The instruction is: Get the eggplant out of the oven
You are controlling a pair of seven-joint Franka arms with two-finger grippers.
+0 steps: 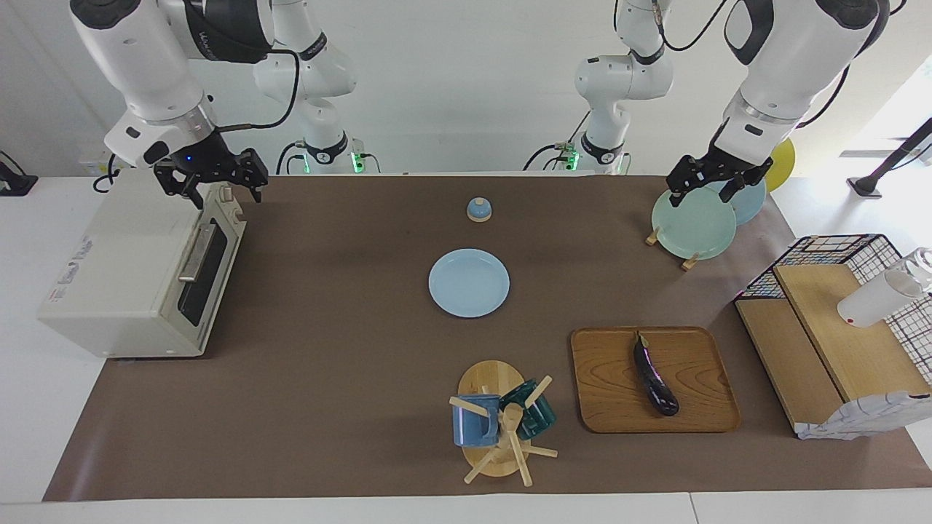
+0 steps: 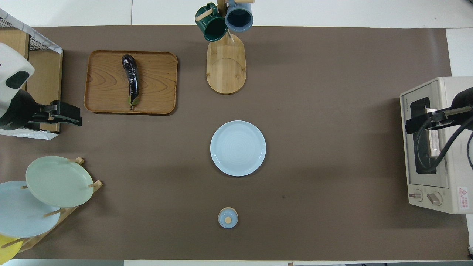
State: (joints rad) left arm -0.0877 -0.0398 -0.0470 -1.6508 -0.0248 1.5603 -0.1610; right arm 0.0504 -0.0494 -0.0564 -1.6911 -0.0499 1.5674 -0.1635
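Note:
The dark purple eggplant [image 1: 655, 382] lies on a wooden tray [image 1: 699, 349], away from the oven, toward the left arm's end of the table. It also shows in the overhead view [image 2: 131, 77]. The cream-white oven [image 1: 124, 269] stands at the right arm's end with its glass door shut; it also shows in the overhead view [image 2: 428, 192]. My right gripper [image 1: 227, 195] hangs open and empty over the oven's door, and shows in the overhead view [image 2: 411, 125]. My left gripper [image 1: 700, 198] hangs open and empty near the wooden shelf, and shows in the overhead view [image 2: 70, 113].
A light blue plate [image 1: 468, 282] lies mid-table, with a small blue lid [image 1: 479, 209] nearer the robots. A mug tree [image 1: 502, 426] with two mugs stands beside the tray. A rack of plates [image 1: 693, 224] and a wire-and-wood shelf [image 1: 830, 342] stand at the left arm's end.

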